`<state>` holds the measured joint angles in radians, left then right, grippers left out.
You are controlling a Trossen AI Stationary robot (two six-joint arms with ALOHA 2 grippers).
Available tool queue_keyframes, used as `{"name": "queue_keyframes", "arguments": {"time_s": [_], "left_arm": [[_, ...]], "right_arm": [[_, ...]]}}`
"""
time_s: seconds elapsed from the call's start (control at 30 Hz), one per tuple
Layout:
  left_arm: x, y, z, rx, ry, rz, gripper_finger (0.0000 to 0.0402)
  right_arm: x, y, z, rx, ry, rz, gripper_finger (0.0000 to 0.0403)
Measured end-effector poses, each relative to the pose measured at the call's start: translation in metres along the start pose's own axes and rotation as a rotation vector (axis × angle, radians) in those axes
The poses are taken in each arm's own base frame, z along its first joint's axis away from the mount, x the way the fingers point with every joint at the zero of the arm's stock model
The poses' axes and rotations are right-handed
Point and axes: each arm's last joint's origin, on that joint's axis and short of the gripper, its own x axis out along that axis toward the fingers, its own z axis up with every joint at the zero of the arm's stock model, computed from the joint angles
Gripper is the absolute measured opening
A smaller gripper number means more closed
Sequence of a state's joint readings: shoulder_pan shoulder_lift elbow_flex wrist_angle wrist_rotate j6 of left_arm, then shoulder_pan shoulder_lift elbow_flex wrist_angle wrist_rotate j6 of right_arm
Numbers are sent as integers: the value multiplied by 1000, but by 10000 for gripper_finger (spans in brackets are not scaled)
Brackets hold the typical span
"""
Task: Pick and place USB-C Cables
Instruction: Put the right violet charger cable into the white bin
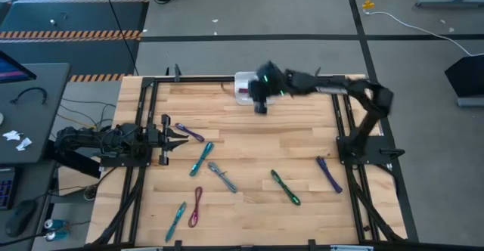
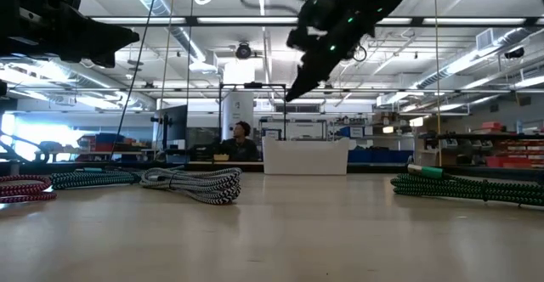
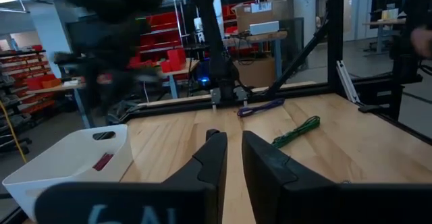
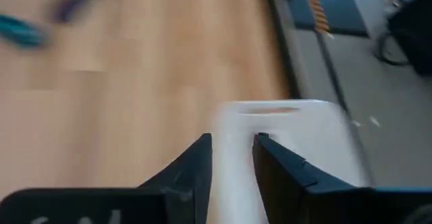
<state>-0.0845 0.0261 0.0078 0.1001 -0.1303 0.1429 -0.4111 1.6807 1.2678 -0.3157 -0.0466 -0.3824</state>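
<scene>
From above, the right gripper [image 1: 261, 100] hovers over the white bin [image 1: 243, 87] at the table's far edge; the left gripper [image 1: 175, 137] waits left. USB-C cables [image 1: 201, 159] lie scattered across the wooden table [image 1: 249, 141]. Wrist views show both grippers' fingers parted, empty; a maroon cable [image 3: 103, 161] lies in the bin.

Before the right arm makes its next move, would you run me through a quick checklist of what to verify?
1. Right gripper above the white bin: ok.
2. Right fingers empty: ok, open with nothing between them.
3. Maroon cable in the bin: ok.
4. Cables left on the table, such as the green cable: not ok, seven remain.
5. Left gripper parked at the table's left edge: ok.
</scene>
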Motion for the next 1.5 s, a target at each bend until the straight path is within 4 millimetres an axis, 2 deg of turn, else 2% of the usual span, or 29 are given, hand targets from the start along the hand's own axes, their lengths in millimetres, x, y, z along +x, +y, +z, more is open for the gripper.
{"name": "queue_keyframes", "arguments": {"time_s": [0.13,0.23,0.33,0.43,0.57,0.73,0.87,1.0,1.13,1.27,1.4,1.5], "left_arm": [[0,0,0,0,0,0,52],[0,0,0,0,0,0,56],[0,0,0,0,0,0,59],[0,0,0,0,0,0,58],[0,0,0,0,0,0,52],[0,0,0,0,0,0,52],[0,0,0,0,0,0,57],[0,0,0,0,0,0,58],[0,0,0,0,0,-1,53],[0,0,0,0,0,0,51],[0,0,0,0,0,0,55],[0,0,0,0,0,0,59]], "right_arm": [[-28,66,-13,9,-86,-9,95],[-50,107,-29,68,-126,0,87],[-67,139,-45,206,-172,121,85],[-74,162,-62,366,-174,297,86],[-88,174,-73,524,-36,412,101],[-105,188,-99,700,345,448,140],[-120,200,-128,783,691,306,174],[-137,206,-150,812,917,116,215],[-143,208,-169,816,956,-49,259],[-132,215,-194,865,965,-49,289],[-121,216,-213,913,942,-45,295],[-118,216,-222,917,932,-42,276]]}}
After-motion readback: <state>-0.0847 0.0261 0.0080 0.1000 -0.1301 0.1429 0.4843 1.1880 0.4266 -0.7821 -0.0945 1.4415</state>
